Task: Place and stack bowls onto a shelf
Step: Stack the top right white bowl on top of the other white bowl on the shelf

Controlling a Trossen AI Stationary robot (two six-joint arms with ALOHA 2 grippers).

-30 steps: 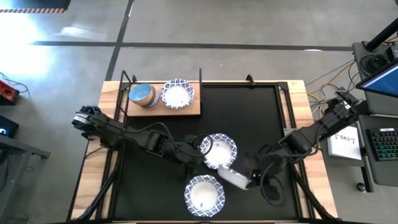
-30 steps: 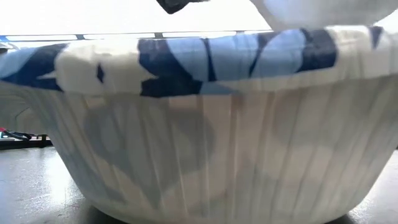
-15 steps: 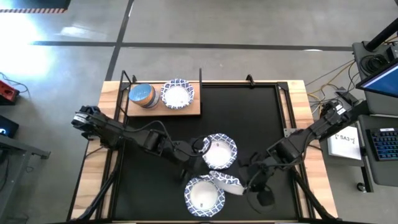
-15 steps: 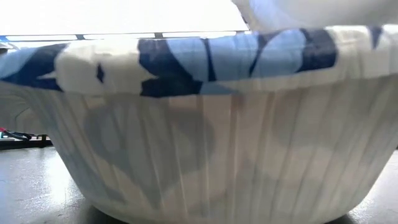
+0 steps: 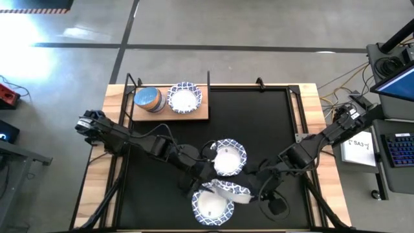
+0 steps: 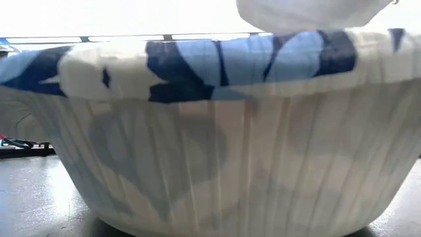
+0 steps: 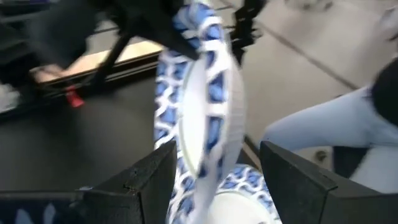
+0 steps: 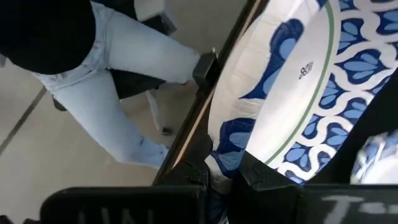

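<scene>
Overhead light even, glare patch on floor. Low view blown white behind bowl. Left wrist view motion-blurred.

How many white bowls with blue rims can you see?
4: one on the shelf at, one mid-mat, one near the front, one tilted above it. Stacked ones may be hidden.

Grey concrete floor with dark seams, desk with keyboard off right, person in jeans nearby.
</scene>
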